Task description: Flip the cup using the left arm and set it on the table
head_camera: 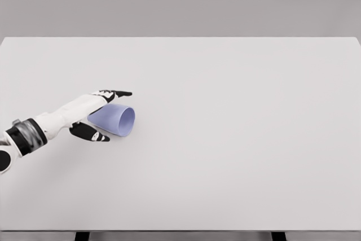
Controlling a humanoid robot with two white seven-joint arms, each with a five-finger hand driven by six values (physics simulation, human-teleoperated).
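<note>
Black fingers spread wide to either side of the cup, one set above its far wall, thumb below the near wall, not visibly clamped yet. Left hand reaching in from the bench's left edge. Pale-blue cup lying on its side in the left half, long axis roughly left-right, open mouth facing right. Judged as the grasp step; next, closing firmly, lifting, rotating upright.
</note>
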